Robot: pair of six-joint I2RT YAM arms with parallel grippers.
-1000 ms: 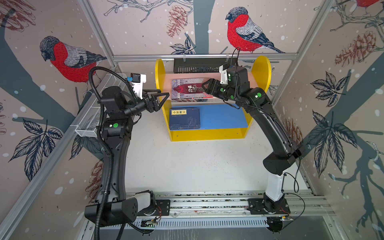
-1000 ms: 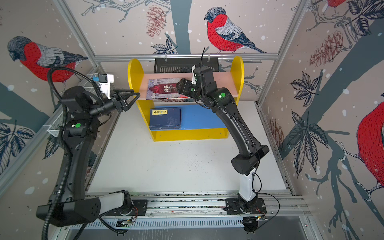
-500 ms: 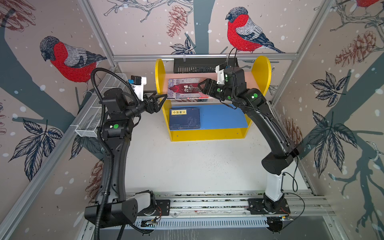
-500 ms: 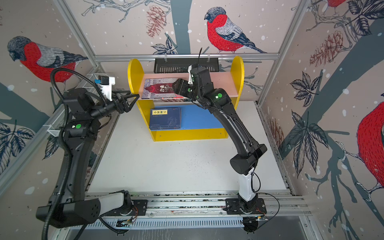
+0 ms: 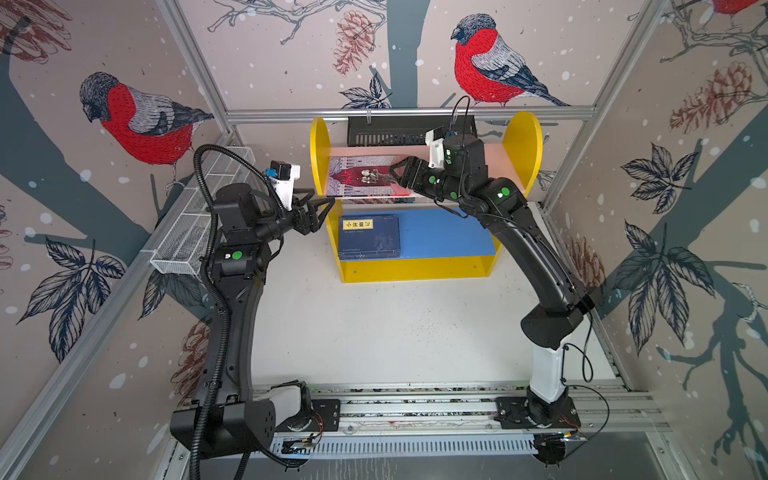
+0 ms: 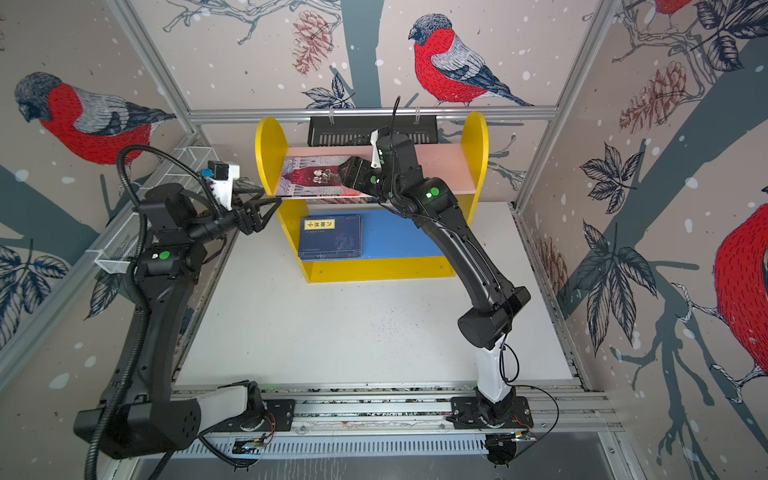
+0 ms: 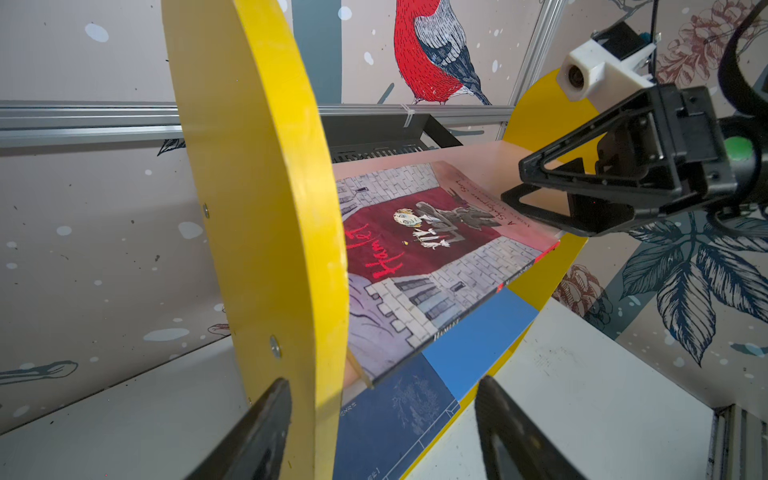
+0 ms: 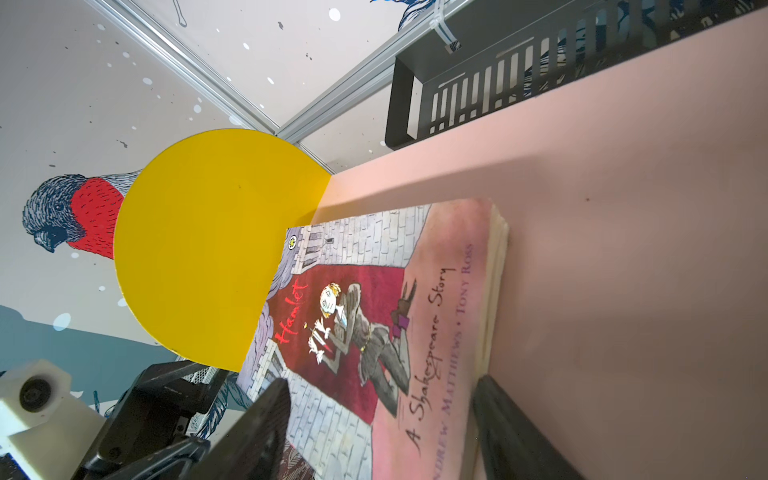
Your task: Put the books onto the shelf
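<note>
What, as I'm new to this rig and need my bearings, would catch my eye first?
The yellow-sided shelf at the back of the table stands out, a red-and-grey Hamlet book flat on its pink upper board, a navy book flat on the blue lower one. The right gripper hangs open at the Hamlet book's end; the left gripper, also open, sits outside the shelf's left panel.

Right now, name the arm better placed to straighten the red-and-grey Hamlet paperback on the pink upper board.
Right. The right gripper is open over the red-and-grey Hamlet paperback on the pink upper board; the left gripper sits outside the yellow side panel, likely blocked.
</note>
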